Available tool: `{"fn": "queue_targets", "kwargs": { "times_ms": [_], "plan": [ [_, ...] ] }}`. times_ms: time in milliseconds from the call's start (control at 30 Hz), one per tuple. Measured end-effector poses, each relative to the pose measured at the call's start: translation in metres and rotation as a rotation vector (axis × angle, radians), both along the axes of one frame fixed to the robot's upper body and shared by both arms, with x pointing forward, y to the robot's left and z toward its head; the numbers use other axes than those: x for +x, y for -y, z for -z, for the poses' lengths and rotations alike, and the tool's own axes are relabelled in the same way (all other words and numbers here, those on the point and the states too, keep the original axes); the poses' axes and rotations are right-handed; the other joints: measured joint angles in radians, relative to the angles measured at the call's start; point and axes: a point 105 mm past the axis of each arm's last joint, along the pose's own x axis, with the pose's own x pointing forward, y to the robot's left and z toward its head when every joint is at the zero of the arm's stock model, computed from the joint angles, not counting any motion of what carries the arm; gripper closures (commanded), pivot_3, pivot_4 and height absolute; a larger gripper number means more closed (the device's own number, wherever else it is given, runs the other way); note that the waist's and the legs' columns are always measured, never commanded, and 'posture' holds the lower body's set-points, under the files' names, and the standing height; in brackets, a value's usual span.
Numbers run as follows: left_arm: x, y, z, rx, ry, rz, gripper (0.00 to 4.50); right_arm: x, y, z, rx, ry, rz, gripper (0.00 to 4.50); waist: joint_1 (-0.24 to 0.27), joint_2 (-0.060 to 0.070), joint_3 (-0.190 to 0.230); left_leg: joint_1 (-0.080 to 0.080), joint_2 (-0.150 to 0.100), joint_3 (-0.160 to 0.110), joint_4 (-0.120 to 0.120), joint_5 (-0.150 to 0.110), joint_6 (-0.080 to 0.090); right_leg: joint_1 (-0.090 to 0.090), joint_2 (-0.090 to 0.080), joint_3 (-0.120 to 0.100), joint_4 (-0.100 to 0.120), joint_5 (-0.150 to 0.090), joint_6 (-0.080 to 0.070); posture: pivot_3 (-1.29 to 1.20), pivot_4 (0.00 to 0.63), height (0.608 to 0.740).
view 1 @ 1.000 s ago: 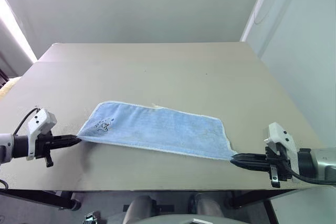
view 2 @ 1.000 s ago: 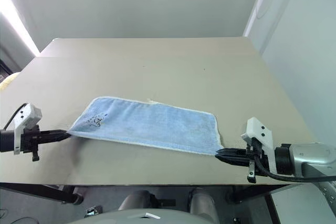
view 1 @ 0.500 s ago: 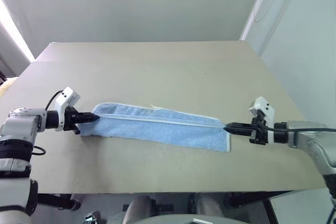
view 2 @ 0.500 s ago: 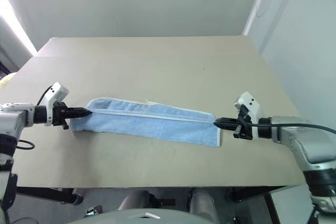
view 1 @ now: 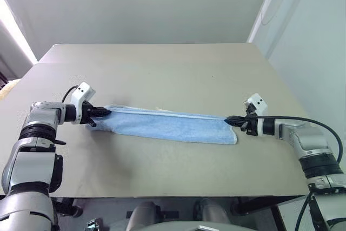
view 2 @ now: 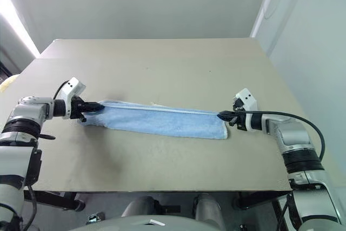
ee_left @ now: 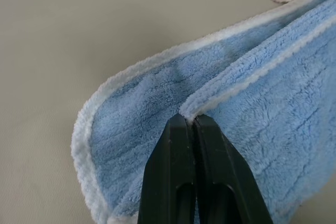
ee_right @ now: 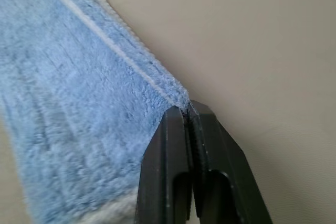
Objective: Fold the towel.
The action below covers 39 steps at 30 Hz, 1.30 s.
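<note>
Where the count is taken, it gives one towel (view 1: 173,127), two claws and one bench (view 1: 162,74). The towel is light blue terry cloth with a whitish hem, folded lengthwise into a long narrow band. It lies flat on the near half of the tan bench and runs across it from the robot's left to its right, the right end slightly nearer the robot. A small white tag (view 1: 160,110) sticks out from its far long edge.

The left claw (view 1: 105,112) sits at the left short end of the band. In the left wrist view its two black fingers (ee_left: 173,182) are pressed together on the hemmed corner of the upper layer, with the lower layer spread out beyond and beside them on the bench.

The right claw (view 1: 229,119) sits at the opposite short end, at the far corner. In the right wrist view its fingers (ee_right: 168,166) meet the towel's corner at their tips. They stand nearly together, with a thin slit between them; whether they pinch the cloth I cannot tell.

The towel spans the whole stretch between the two claws, one at each end.
</note>
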Motion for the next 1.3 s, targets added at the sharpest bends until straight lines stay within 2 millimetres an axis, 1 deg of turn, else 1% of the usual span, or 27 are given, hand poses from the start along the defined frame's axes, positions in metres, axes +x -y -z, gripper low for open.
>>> {"fn": "queue_targets", "kwargs": {
  "times_ms": [33,100,133,167,233,267,300,333,467,533,600,700,767,833,933,1000,1033,1133,1233,1300],
  "plan": [
    [0.000,-0.003,0.002,0.006,-0.004,-0.020,3.81,0.000,0.001,0.001,0.001,-0.005,0.005,3.16,-0.001,0.000,0.000,0.000,0.000,0.000,0.000,0.000,0.000,0.000,0.000,0.000,0.001,0.000,0.000,0.00,0.000,0.726],
    [0.001,-0.007,0.004,0.012,0.002,-0.053,3.18,0.000,0.001,0.000,0.006,-0.004,0.008,2.48,-0.002,0.000,0.000,0.000,0.000,0.000,0.002,0.000,0.000,0.000,0.000,0.000,0.003,0.000,0.000,0.00,0.000,0.726],
    [0.003,-0.007,0.004,0.010,0.011,-0.067,2.76,0.000,0.002,0.000,0.008,-0.003,0.010,2.06,-0.002,0.000,0.000,0.000,0.001,-0.001,0.003,0.000,0.000,0.000,0.000,0.000,0.004,0.000,0.000,0.00,0.000,0.726],
    [0.005,-0.006,0.003,0.006,0.025,-0.076,2.48,0.001,0.002,-0.001,0.009,-0.001,0.011,1.78,-0.001,0.000,0.000,0.000,0.001,-0.001,0.004,0.000,0.000,0.000,-0.001,0.000,0.005,0.000,0.000,0.00,0.000,0.726],
    [0.010,-0.005,-0.002,0.008,0.061,-0.089,1.77,0.001,0.002,-0.002,0.012,0.002,0.013,1.00,0.001,0.000,0.000,0.001,0.001,-0.003,0.004,0.000,0.000,0.000,-0.001,0.000,0.006,-0.001,0.002,0.00,0.000,0.726],
    [0.013,-0.005,-0.006,0.012,0.087,-0.097,1.76,0.001,0.003,-0.003,0.015,0.002,0.018,0.70,0.001,0.000,0.000,0.001,0.001,-0.003,0.004,0.000,0.000,0.000,-0.001,0.000,0.006,-0.002,0.003,0.00,0.000,0.726],
    [0.017,-0.006,-0.010,0.011,0.116,-0.111,1.76,0.001,0.004,-0.004,0.018,0.005,0.024,0.27,0.001,0.000,0.000,0.001,0.002,-0.004,0.004,0.000,-0.001,0.000,-0.001,0.000,0.006,-0.002,0.002,0.00,0.000,0.726],
    [0.020,-0.006,-0.014,0.005,0.140,-0.128,1.76,0.002,0.005,-0.006,0.020,0.010,0.030,0.04,0.001,0.000,0.000,0.001,0.002,-0.004,0.004,0.000,-0.001,0.000,-0.001,0.000,0.007,-0.001,0.002,0.00,0.000,0.726],
    [0.032,-0.009,-0.031,-0.038,0.236,-0.210,1.76,0.003,0.016,-0.018,0.075,0.022,0.115,0.04,0.001,0.000,0.000,0.000,0.001,-0.004,0.004,0.000,-0.001,-0.001,-0.001,0.000,0.006,0.000,-0.001,0.00,0.000,0.726],
    [0.037,-0.013,-0.038,-0.036,0.286,-0.258,1.76,-0.002,0.020,-0.026,0.141,0.008,0.157,0.04,0.002,0.000,0.000,0.000,0.001,-0.004,0.004,0.000,-0.001,-0.001,-0.001,0.000,0.006,0.000,-0.001,0.00,0.000,0.726],
    [0.039,-0.014,-0.040,-0.038,0.309,-0.272,1.76,-0.013,0.020,-0.030,0.236,-0.051,0.180,0.04,0.004,0.000,0.000,0.000,0.001,-0.004,0.004,0.000,-0.001,-0.001,-0.001,0.000,0.006,0.000,-0.001,0.00,0.000,0.726],
    [0.033,-0.008,-0.038,-0.065,0.300,-0.196,1.76,-0.032,0.018,-0.036,0.382,-0.166,0.205,0.04,0.005,0.000,0.000,0.000,0.002,-0.004,0.004,0.000,-0.001,-0.001,-0.001,0.000,0.006,0.000,-0.001,0.00,0.000,0.726],
    [0.025,0.001,-0.034,-0.057,0.316,-0.099,1.76,-0.045,0.019,-0.044,0.527,-0.293,0.228,0.04,0.003,0.000,0.000,0.001,0.003,-0.003,0.004,0.000,-0.001,-0.001,-0.002,0.001,0.006,0.000,-0.004,0.00,0.000,0.726],
    [0.010,0.016,-0.028,-0.030,0.328,0.035,1.76,-0.059,0.020,-0.050,0.627,-0.399,0.235,0.04,0.001,0.000,0.000,0.001,0.004,-0.003,0.004,0.000,-0.001,-0.001,-0.002,0.001,0.006,0.000,-0.006,0.00,0.000,0.726],
    [-0.012,0.040,-0.012,-0.026,0.295,0.169,1.76,-0.075,0.020,-0.044,0.685,-0.504,0.255,0.04,0.005,0.000,0.000,0.001,0.004,-0.004,0.003,0.000,-0.001,-0.002,-0.001,0.001,0.006,0.000,-0.006,0.00,0.000,0.726],
    [-0.020,0.052,-0.008,-0.033,0.279,0.219,1.76,-0.083,0.020,-0.035,0.692,-0.556,0.274,0.04,0.008,0.000,0.000,0.001,0.004,-0.003,0.004,0.000,-0.001,-0.001,-0.001,0.001,0.006,-0.001,-0.006,0.00,0.000,0.726],
    [-0.022,0.058,-0.010,-0.035,0.284,0.238,1.76,-0.086,0.020,-0.030,0.694,-0.576,0.284,0.04,0.009,0.000,0.000,0.001,0.004,-0.004,0.004,0.000,-0.001,-0.001,-0.001,0.001,0.006,-0.001,-0.007,0.00,0.000,0.726],
    [-0.021,0.077,-0.019,-0.054,0.321,0.282,1.76,-0.091,0.019,-0.024,0.709,-0.607,0.294,0.04,0.006,0.000,0.000,0.002,0.004,-0.003,0.004,0.000,-0.001,0.001,-0.001,0.001,0.005,-0.002,-0.004,0.00,0.000,0.726],
    [-0.021,0.094,-0.024,-0.090,0.335,0.312,1.76,-0.091,0.008,-0.014,0.733,-0.643,0.297,0.04,0.002,0.000,0.000,0.004,0.004,-0.004,0.004,0.000,-0.001,0.002,0.000,0.002,0.005,-0.002,-0.003,0.00,0.000,0.726],
    [-0.020,0.099,-0.025,-0.101,0.340,0.315,1.76,-0.089,-0.001,-0.003,0.749,-0.676,0.313,0.04,-0.002,0.000,0.000,0.004,0.004,-0.004,0.004,0.000,-0.001,0.001,0.001,0.002,0.006,-0.002,-0.003,0.00,0.000,0.726]
  ]
}}
